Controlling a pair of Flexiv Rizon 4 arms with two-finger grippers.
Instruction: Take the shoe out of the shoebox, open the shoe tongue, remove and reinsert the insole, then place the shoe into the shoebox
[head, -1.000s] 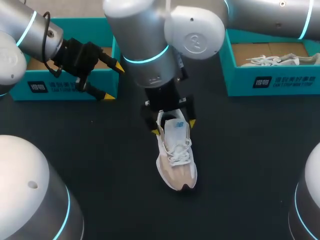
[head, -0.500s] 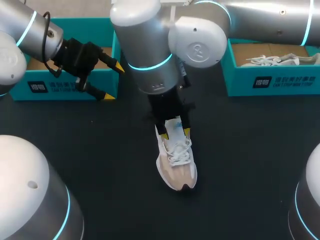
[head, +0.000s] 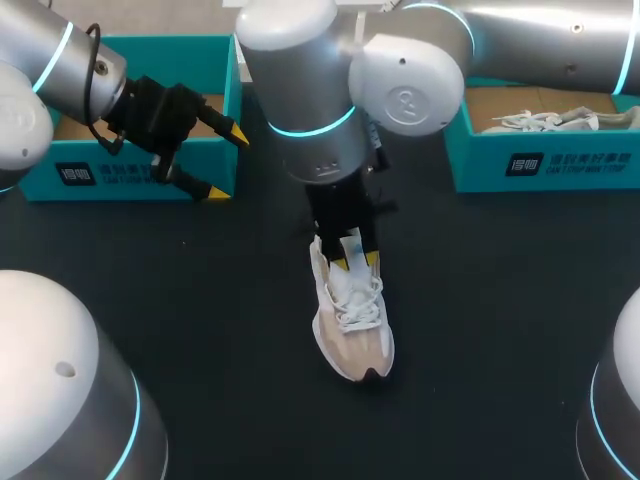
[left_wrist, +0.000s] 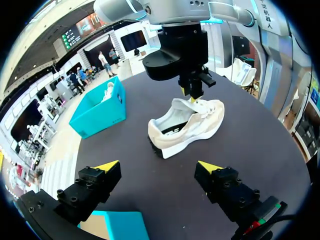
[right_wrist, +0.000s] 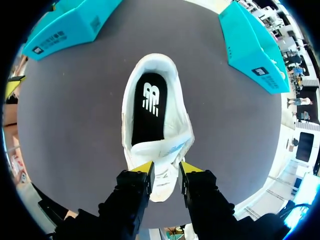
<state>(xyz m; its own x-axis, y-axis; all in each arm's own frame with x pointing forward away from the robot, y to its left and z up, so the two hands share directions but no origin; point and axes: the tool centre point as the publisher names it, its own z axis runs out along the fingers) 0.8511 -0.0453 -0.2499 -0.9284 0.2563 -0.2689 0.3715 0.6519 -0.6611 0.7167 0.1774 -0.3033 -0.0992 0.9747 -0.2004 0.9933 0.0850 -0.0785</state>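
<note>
Both right fingers (right_wrist: 144, 169) stand close together, clamped from two sides on the white tongue (right_wrist: 167, 149) of the shoe (right_wrist: 176, 125). The shoe stands on its sole on the dark desk (head: 500, 300), directly under these fingers. Its laced forepart runs back beneath them, while its open mouth and heel stretch out ahead of the tips. Just ahead of the tips, inside the mouth, the black insole (right_wrist: 149, 107) lies flat in the shoe, uncovered from the tongue's edge to the heel. In the head view the right arm (head: 330, 90) reaches in to the middle of the desk. The beige toe of the shoe sticks out beyond the fingers, on the side away from the arm.

The left fingers (left_wrist: 106, 166) are spread wide apart and hold nothing. The shoe lies well ahead of them, in line with the gap between them and side-on, with the right fingers set on its tongue from above. A corner of an open turquoise shoebox (head: 130, 175) sits just under the left fingers, one tip over its rim and the other in front of its wall. A second turquoise shoebox (head: 545, 165) stands well apart from both pairs of fingers, and another pale shoe (head: 540, 120) lies inside it.
</note>
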